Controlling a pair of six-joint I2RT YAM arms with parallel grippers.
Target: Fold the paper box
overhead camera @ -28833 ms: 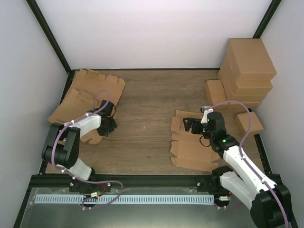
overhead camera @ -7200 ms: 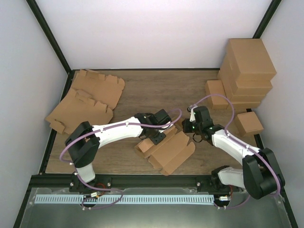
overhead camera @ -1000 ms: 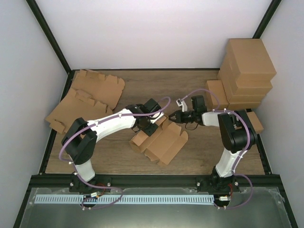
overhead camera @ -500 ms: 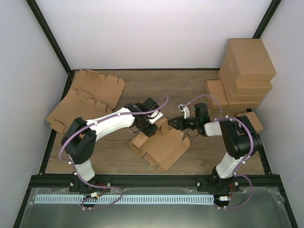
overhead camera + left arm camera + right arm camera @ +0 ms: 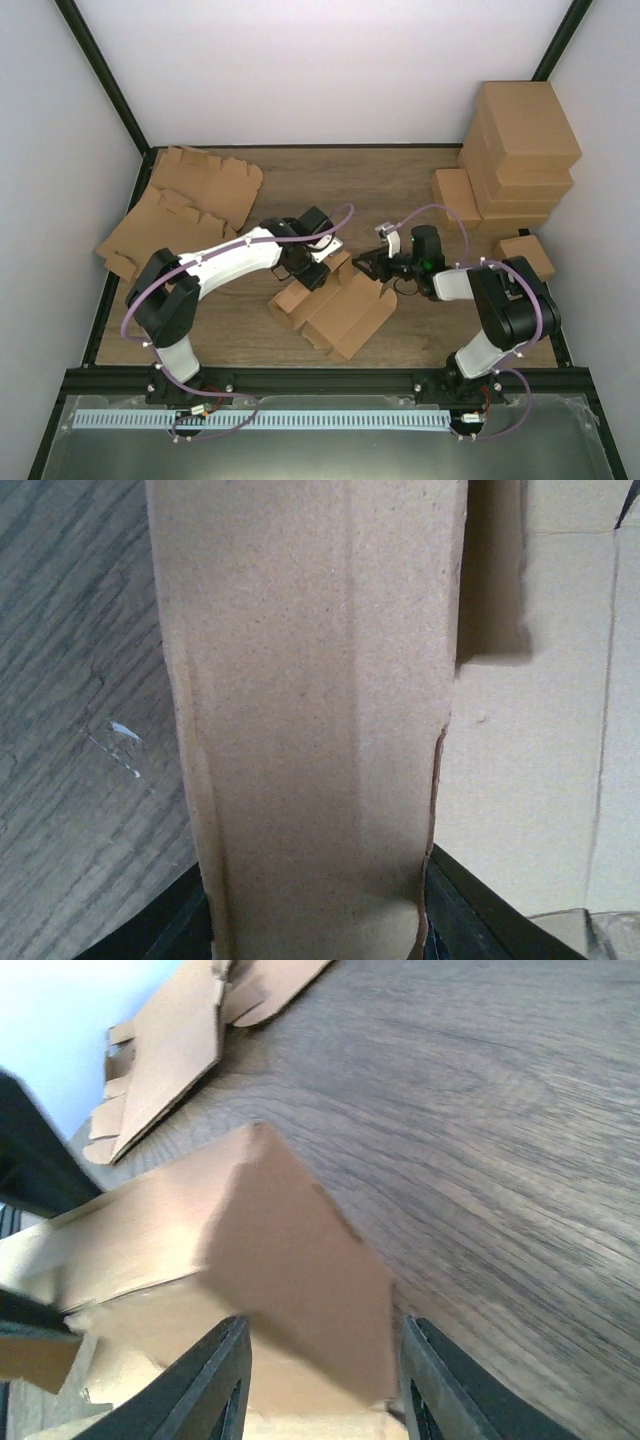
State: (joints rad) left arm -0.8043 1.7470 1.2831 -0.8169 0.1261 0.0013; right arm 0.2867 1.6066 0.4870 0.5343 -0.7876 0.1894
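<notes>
Within the last second the right arm's fingers (image 5: pixel 225 1380) have come down from beside the paper box (image 5: pixel 335 305) to its 1 o'clock flap. They stand apart, straddling the flap's corner without pinching it. The left arm's fingers (image 5: pixel 170 935) stay clamped on a folded wall at the box's 11 o'clock side. The half-formed box lies mid-table (image 5: pixel 330 190), nudged toward 6 o'clock, and the flap looks ready to be pressed inward.

Bright, even light from overhead; soft shadows hug the paper box (image 5: pixel 350 310). Wrist views are softer: cardboard nearest the lens blurs, its folds shaded.
</notes>
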